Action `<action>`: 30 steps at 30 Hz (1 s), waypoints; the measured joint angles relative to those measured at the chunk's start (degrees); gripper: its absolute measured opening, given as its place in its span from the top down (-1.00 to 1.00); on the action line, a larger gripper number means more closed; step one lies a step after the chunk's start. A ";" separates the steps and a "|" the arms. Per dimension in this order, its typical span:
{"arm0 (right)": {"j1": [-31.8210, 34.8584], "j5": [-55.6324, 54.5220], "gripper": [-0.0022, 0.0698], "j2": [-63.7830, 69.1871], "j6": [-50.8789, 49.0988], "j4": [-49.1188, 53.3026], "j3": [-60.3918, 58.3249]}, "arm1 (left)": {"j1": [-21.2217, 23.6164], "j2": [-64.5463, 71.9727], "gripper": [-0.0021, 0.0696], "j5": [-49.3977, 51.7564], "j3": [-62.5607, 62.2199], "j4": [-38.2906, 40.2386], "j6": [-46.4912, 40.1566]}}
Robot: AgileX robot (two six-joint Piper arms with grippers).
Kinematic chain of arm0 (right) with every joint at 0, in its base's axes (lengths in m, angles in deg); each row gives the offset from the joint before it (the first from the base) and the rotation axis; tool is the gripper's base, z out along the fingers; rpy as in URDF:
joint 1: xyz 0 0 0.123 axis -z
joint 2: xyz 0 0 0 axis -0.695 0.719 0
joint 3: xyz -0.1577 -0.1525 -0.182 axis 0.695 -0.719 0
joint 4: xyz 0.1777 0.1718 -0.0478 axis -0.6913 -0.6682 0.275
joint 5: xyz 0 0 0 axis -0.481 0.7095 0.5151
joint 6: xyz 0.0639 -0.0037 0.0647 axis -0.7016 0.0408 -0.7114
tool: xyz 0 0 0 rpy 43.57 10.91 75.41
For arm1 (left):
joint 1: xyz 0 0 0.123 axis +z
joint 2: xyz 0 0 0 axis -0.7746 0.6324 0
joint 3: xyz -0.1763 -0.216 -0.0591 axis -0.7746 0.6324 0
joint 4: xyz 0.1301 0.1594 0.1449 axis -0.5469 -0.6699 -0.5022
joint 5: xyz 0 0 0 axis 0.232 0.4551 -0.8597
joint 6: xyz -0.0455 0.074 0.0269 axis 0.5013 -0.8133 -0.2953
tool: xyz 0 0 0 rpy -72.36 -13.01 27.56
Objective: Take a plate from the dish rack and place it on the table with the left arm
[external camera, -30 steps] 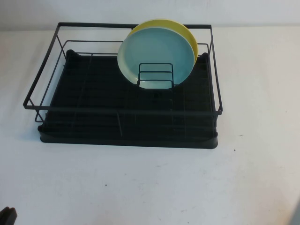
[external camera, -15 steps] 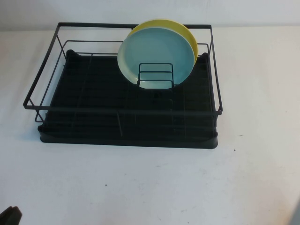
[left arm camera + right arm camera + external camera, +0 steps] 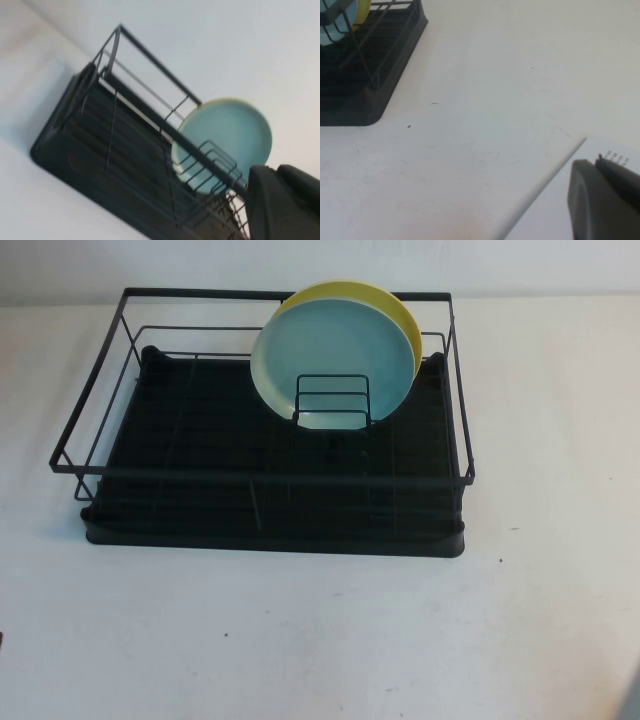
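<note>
The pale blue plate (image 3: 335, 360) stands upright in the small wire holder (image 3: 333, 400) at the back right of the black dish rack (image 3: 260, 480), in front of a yellow plate (image 3: 395, 305). In the left wrist view the plate (image 3: 225, 135) and rack (image 3: 100, 145) lie some way ahead of my left gripper (image 3: 277, 172), which is shut, empty and apart from them. My right gripper (image 3: 598, 161) is shut and empty, low over the white table (image 3: 495, 100) to the right of the rack (image 3: 380, 75). Neither gripper shows clearly in the high view.
White table (image 3: 320, 640) lies in front of the rack and on both sides of it. The rack's tall wire rails (image 3: 280, 295) surround the plates. A pale raised edge (image 3: 540, 187) crosses the table near my right gripper.
The dark tip of my left gripper at the bottom left corner of the high view has slid out of sight. The plates and rack have not moved.
</note>
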 joint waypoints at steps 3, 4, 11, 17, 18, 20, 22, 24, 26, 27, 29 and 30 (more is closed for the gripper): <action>0.00 0.00 1.00 0.00 0.00 0.00 0.00 | 0.00 0.00 0.95 -0.10 0.00 1.17 0.33; 0.00 0.00 1.00 0.00 0.00 0.00 0.00 | 0.00 0.00 0.95 0.79 0.00 1.85 1.01; 0.00 0.00 1.00 0.00 0.00 0.00 0.00 | 0.00 8.84 0.95 18.13 -12.08 -3.97 -0.13; 0.00 0.00 1.00 0.00 0.00 0.00 0.00 | 0.00 27.06 0.95 39.39 -39.85 -18.29 -14.84; 0.00 0.00 1.00 0.00 0.00 0.00 0.00 | 0.00 30.55 0.95 42.03 -44.10 -19.72 -18.60; 0.00 0.00 1.00 0.00 0.00 0.00 0.00 | 0.00 36.56 0.95 45.37 -50.97 -21.03 -26.56; 0.00 0.00 1.00 0.00 0.00 0.00 0.00 | 0.00 42.72 0.95 46.94 -57.45 -20.84 -34.24; 0.00 0.00 1.00 0.00 0.00 0.00 0.00 | 0.00 48.43 0.95 47.37 -62.83 -19.11 -41.62; 0.00 0.00 1.00 0.00 0.00 0.00 0.00 | 0.00 53.47 0.95 47.51 -67.01 -17.06 -47.40; 0.00 0.00 1.00 0.00 0.00 0.00 0.00 | 0.00 56.31 0.95 47.60 -69.14 -15.74 -49.57; 0.00 0.00 1.00 0.00 0.00 0.00 0.00 | 0.00 61.53 0.95 47.60 -72.73 -13.05 -52.32; 0.00 0.00 1.00 0.00 0.00 0.00 0.00 | 0.00 64.44 0.95 47.72 -74.65 -11.71 -53.97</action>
